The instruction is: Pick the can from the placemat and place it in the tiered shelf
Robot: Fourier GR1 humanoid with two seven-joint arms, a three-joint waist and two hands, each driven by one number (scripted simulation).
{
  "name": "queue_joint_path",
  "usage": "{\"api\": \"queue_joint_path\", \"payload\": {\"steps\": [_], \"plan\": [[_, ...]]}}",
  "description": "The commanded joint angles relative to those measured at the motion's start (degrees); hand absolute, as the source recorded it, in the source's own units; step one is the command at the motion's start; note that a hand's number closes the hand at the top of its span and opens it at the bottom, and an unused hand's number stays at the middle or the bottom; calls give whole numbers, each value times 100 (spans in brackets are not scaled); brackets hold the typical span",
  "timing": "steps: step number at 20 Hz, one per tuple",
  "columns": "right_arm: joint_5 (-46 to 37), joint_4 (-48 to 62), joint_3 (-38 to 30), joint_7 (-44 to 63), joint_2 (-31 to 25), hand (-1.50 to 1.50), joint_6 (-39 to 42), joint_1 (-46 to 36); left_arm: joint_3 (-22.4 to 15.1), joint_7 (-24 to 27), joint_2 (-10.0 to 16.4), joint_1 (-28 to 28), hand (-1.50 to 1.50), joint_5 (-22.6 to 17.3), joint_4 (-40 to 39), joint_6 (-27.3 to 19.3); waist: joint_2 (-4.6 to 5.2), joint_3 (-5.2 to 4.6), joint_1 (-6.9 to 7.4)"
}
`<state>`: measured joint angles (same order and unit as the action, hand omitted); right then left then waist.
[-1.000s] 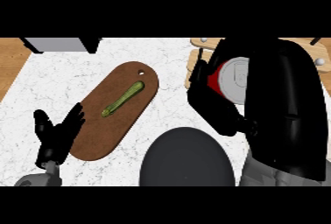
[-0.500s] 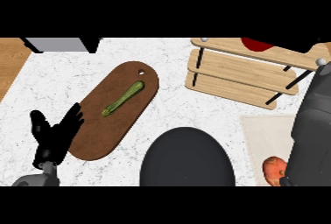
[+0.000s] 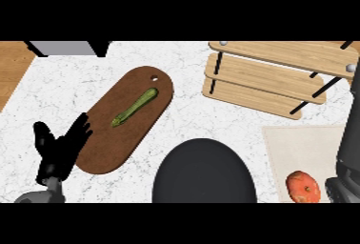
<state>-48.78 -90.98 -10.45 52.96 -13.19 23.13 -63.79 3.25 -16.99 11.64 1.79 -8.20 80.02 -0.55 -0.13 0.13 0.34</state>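
The tiered wooden shelf (image 3: 281, 78) stands at the back right of the counter. No can shows on the boards I can see or anywhere else in view. The beige placemat (image 3: 302, 143) lies in front of the shelf with a red-orange fruit (image 3: 304, 187) on its near part. My right hand (image 3: 349, 147) is only a dark mass at the right edge, over the placemat's right side. My left hand (image 3: 60, 145) rests open at the lower left, beside the cutting board's near end, holding nothing.
A brown oval cutting board (image 3: 126, 119) lies slantwise at the left centre with a green vegetable (image 3: 135, 107) on it. A large black round object (image 3: 204, 174) fills the near middle. A grey box (image 3: 67, 47) sits at the back left.
My right arm has pulled back from the shelf to the right edge. The red can seen at the shelf's top is no longer in view. The left hand stays put.
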Motion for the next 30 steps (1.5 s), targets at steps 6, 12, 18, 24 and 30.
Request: {"api": "queue_joint_path", "payload": {"steps": [6, 12, 18, 24, 30], "plan": [[8, 1066, -111, -941, -541, 150, -360, 406, 5, -246, -100, -85, 0, 55, 252, -120, 12, -12, 8], [-336, 2447, 2, -1516, -604, 150, -1201, 4, 83, -194, -7, 219, 0, 57, -221, 86, 38, -15, 45], [-147, 3002, -233, -2353, -818, 150, -1784, 21, 158, 59, -15, 338, 0, 103, -565, 184, 42, -14, 28], [-115, 2749, -28, -2079, -583, 150, -1725, -38, 145, 468, -237, 93, 0, 206, -711, 119, 18, -16, -10], [-183, 3274, 88, -2231, -803, 150, -1457, -193, 237, -16, -45, 239, 0, 88, -365, 230, 25, -15, 19]]}}
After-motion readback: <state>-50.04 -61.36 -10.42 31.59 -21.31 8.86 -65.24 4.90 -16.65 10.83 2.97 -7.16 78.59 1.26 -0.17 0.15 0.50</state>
